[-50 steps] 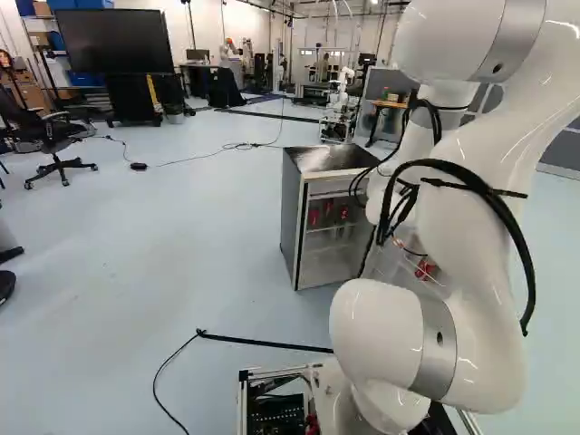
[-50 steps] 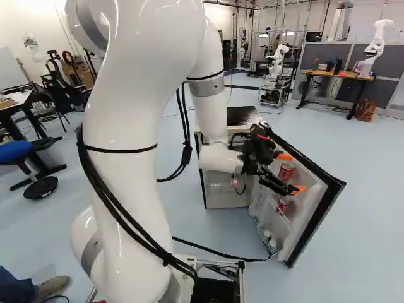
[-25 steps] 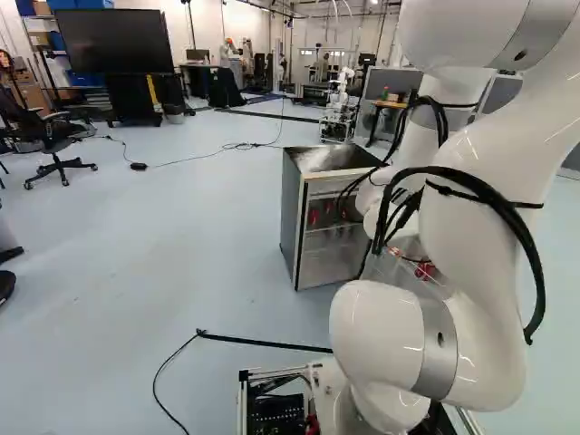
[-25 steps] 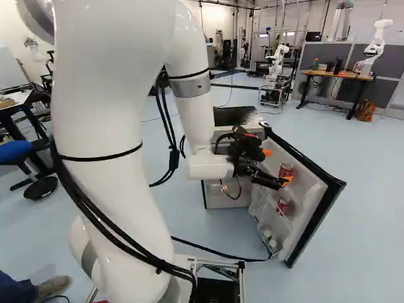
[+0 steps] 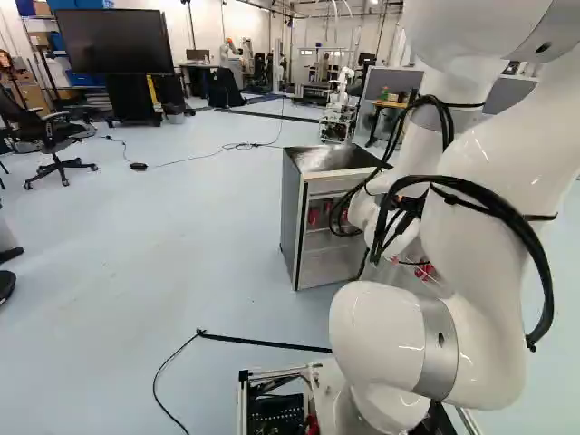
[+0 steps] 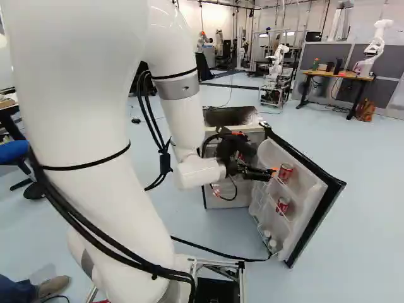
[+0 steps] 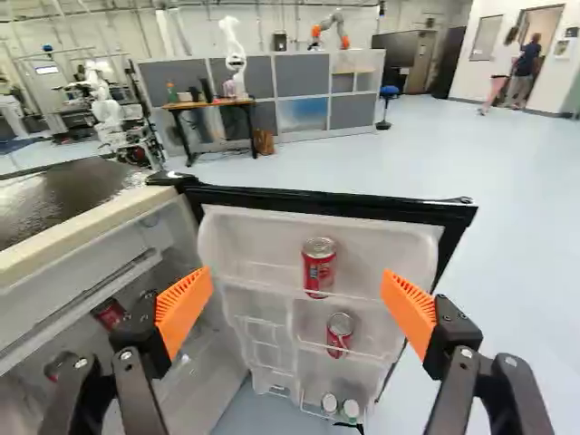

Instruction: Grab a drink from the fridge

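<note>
Black with orange pads, the gripper (image 6: pixel 271 173) stands wide, right of centre in the right base view. Further right, in the open fridge door (image 6: pixel 307 187), an upper red can (image 6: pixel 286 172) sits above a lower red can (image 6: pixel 282 205), both ahead of the gripper.

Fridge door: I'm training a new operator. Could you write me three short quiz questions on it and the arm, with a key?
1. True or false: the fridge door stands open.
2. What stands in the door's top rack?
A) a blue carton
B) a red can
C) a glass jug
3. Fill in the word: the two fingers of the hand stand ____ (open or shut), with no drink gripped.

Key: 1 true; 2 B; 3 open.
</note>
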{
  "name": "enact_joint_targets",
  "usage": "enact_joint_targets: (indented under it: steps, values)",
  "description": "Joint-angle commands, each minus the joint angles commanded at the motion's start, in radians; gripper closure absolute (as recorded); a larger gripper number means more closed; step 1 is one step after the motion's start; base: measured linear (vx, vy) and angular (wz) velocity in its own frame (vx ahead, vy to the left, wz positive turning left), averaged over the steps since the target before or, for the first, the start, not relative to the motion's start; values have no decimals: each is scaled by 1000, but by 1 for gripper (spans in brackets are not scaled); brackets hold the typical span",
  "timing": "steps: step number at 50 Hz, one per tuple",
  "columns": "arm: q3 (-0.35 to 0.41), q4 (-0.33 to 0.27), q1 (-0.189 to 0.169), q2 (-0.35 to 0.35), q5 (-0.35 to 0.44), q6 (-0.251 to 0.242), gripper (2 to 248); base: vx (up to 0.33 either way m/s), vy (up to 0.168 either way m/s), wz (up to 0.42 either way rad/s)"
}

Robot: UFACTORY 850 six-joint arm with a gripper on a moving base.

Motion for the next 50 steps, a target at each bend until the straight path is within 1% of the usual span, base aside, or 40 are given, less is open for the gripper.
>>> enact_joint_targets:
  steps: [12, 38, 50]
  values:
    - [-5, -127, 0, -30, 0, 0, 3, 0, 0, 0]
    - [-25, -403, 1, -118, 0, 0, 3, 0, 0, 0]
    - [-37, -521, 1, -159, 0, 0, 3, 0, 0, 0]
